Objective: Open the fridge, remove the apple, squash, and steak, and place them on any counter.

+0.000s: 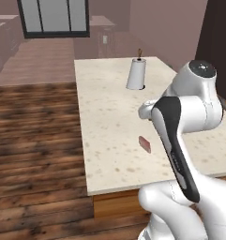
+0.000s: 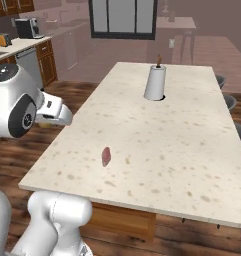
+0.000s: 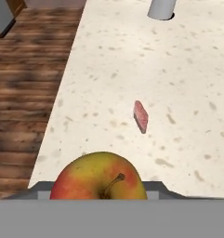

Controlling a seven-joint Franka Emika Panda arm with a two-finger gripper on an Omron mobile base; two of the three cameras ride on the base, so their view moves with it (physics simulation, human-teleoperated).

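Note:
The apple (image 3: 99, 179), red-orange with a yellow patch and its stalk towards the camera, sits between the fingers of my gripper (image 3: 99, 188), which is shut on it. The hand hangs above the near left edge of the counter (image 3: 187, 69). In the right base view the gripper (image 2: 51, 120) sits at the counter's left edge with a sliver of yellow apple (image 2: 45, 123) under it. The steak (image 3: 141, 116), a small pinkish-red slab, lies on the counter a short way ahead of the hand, also seen as the steak (image 1: 145, 144) and the steak (image 2: 106, 156). The fridge and the squash are out of view.
A white cone-shaped roll on a holder (image 2: 155, 83) stands at the far middle of the counter. Stools (image 2: 231, 102) line its right side. Wooden floor (image 1: 34, 140) lies to the left. A side counter with a coffee machine (image 2: 27, 27) is at far left.

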